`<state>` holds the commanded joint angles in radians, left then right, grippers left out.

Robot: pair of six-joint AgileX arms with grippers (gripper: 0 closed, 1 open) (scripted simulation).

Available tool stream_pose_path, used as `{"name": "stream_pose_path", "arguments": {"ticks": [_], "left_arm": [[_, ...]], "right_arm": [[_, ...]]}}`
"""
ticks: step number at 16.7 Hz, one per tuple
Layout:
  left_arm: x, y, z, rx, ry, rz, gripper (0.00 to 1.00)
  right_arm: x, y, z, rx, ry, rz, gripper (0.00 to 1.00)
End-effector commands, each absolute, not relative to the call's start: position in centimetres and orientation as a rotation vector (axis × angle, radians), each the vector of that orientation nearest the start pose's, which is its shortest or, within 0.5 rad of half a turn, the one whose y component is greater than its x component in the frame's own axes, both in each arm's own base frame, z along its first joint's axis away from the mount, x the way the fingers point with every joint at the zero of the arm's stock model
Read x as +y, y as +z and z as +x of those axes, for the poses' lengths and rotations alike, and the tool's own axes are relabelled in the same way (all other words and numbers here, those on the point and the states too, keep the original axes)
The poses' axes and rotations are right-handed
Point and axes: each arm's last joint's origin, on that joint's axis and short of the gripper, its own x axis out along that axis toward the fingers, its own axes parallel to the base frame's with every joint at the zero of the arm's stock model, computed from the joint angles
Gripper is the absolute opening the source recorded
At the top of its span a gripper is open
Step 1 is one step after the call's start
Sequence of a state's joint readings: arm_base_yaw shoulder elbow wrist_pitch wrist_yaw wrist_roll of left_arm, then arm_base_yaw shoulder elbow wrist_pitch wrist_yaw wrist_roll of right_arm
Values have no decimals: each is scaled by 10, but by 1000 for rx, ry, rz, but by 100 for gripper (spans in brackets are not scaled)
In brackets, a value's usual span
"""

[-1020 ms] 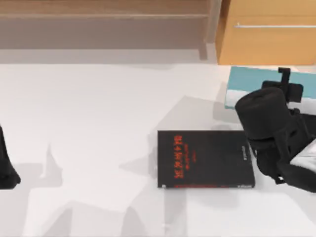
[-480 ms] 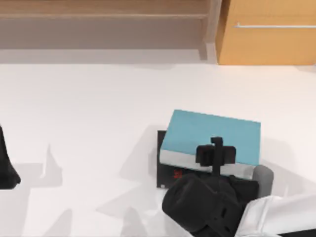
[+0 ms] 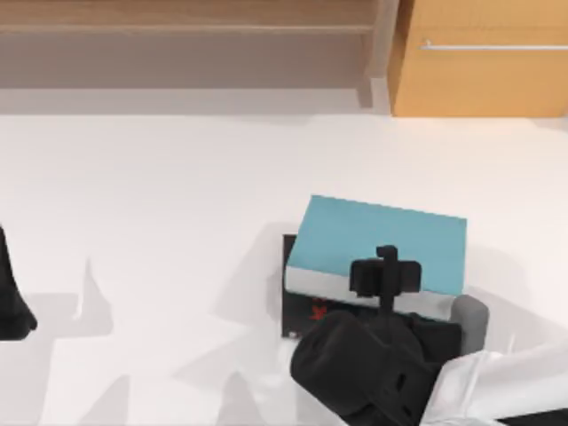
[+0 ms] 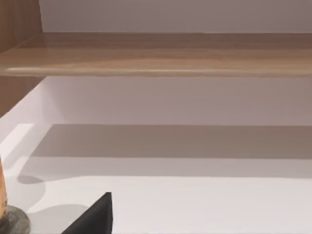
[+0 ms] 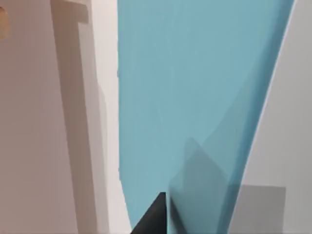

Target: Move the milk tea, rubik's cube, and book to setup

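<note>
- Over at the table's left edge, your left arm (image 3: 12, 302) sits parked; you cannot tell how its pincer stands.
- Near the middle, toward the right, a black book (image 3: 299, 311) lies flat on the white table (image 3: 160, 195), with only its left edge and a bit of red print peeking out.
- Directly over that black book is the blue book (image 3: 382, 244), the one you are carrying; its pale page edge faces the near side of the table.
- At the middle of that near edge, the right gripper (image 3: 384, 277) has hold of the blue book, clamped on it from the page side, with the wrist and arm trailing off toward the lower right.
- In the right wrist view, the blue cover (image 5: 195, 97) stretches away from the pincer.
- Expect the book to be stiff and fairly heavy, with a smooth cover that could slip or sag away from a one-edge hold, so keep it level.
- Whether it already rests on the black book or hangs just above it, you cannot tell.
</note>
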<state>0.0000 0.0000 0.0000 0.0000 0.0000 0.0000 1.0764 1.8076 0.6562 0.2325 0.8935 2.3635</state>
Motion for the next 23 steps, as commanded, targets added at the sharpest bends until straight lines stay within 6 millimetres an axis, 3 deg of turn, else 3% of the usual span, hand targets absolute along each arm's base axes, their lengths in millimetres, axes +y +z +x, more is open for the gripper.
{"name": "stream_pose_path", "arguments": {"ticks": [4,17,23], "left_arm": [[-1,160,106,0,0,0,100],[-1,160,106,0,0,0,100],[-1,160,106,0,0,0,100]], "right_arm": [[248,86,161,389,-428,1531,0],[248,86,161,389,-428,1531,98],[248,86,161,389,-428,1531,100]]}}
